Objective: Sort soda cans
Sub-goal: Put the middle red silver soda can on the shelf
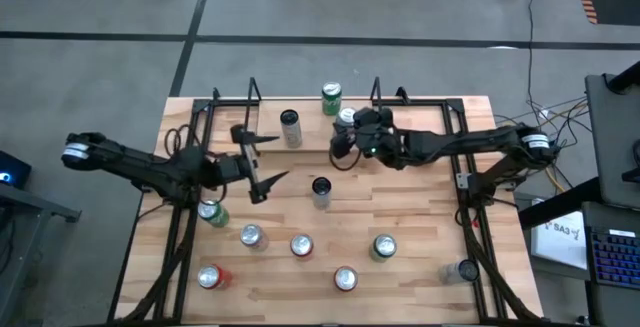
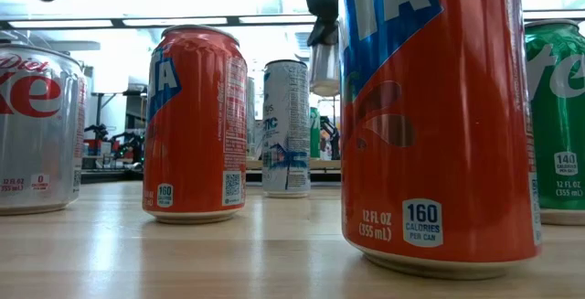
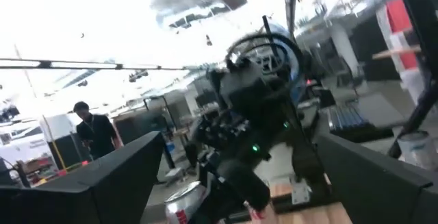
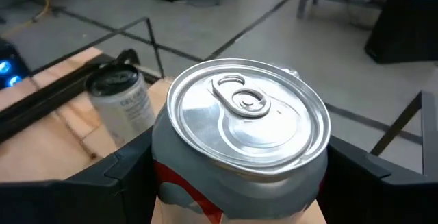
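The right gripper (image 4: 236, 176) is clamped on a silver soda can (image 4: 243, 142) held upright between its fingers. Just beyond it a tall silver-white can (image 4: 122, 104) is seen standing. The left gripper (image 1: 262, 165) is spread wide, nothing held.

Grey concrete floor (image 1: 120, 7) around the wooden table (image 1: 420, 267); bright strip ceiling lights (image 2: 164, 22); a keyboard (image 1: 605, 252) at right

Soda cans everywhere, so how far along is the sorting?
Little looks sorted: soda cans of mixed colours stand scattered across the table. In hand: the right claw grips a silver can. The left claw hangs open and empty. The rest remain.
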